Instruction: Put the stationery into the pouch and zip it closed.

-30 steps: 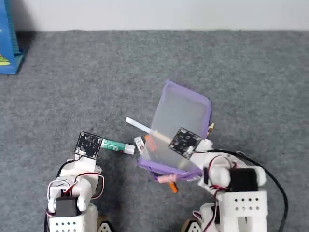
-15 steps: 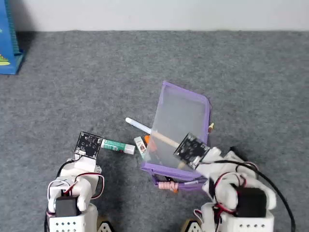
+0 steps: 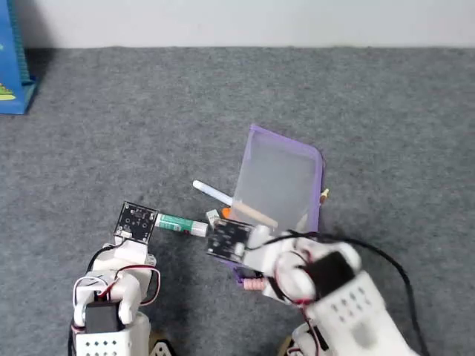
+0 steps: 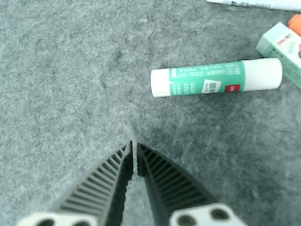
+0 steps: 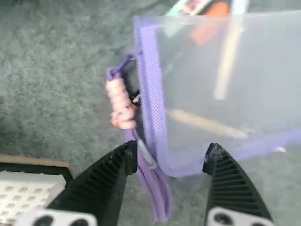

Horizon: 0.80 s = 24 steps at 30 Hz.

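A translucent purple pouch (image 3: 280, 178) lies mid-table with a wooden pencil (image 3: 256, 214) under it. Its pink zipper pull (image 3: 254, 283) hangs at the near corner. My right gripper (image 5: 171, 157) is open and straddles that corner of the pouch (image 5: 225, 84), beside the pull (image 5: 120, 103). A green-and-white glue stick (image 3: 180, 224), a white pen (image 3: 211, 193) and an eraser (image 3: 215, 217) lie on the carpet left of the pouch. My left gripper (image 4: 135, 144) is shut and empty, a short way from the glue stick (image 4: 216, 77).
Grey carpet (image 3: 148, 119) covers the table. A blue box (image 3: 11, 67) stands at the far left edge. The right arm (image 3: 319, 274) reaches over the pouch's near end. An orange item (image 5: 207, 23) shows through the pouch.
The right arm has swung left along the pouch's near edge, and its wrist now sits over the near left corner. The pouch shifted slightly. The left arm has kept still.
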Each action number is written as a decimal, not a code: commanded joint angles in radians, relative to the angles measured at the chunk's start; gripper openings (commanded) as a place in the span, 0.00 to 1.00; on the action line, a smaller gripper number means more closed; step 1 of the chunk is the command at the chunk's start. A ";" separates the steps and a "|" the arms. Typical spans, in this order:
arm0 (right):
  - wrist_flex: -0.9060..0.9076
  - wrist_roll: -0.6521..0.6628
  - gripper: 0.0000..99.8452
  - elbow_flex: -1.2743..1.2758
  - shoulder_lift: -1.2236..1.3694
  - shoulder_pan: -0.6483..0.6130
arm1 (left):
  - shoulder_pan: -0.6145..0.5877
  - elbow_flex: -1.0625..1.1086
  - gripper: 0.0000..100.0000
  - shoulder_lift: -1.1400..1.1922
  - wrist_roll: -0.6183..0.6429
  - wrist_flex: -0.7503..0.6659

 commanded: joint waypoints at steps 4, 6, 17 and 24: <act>-0.165 -0.080 0.24 0.005 0.278 -0.120 | -0.005 -0.012 0.01 -0.014 -0.009 0.002; -0.223 -0.081 0.24 0.034 0.332 -0.168 | -0.005 -0.012 0.01 -0.014 -0.009 0.002; -0.338 -0.149 0.28 0.075 0.401 -0.213 | -0.005 -0.012 0.01 -0.014 -0.009 0.002; -0.440 -0.147 0.28 0.143 0.410 -0.209 | -0.005 -0.012 0.01 -0.014 -0.009 0.002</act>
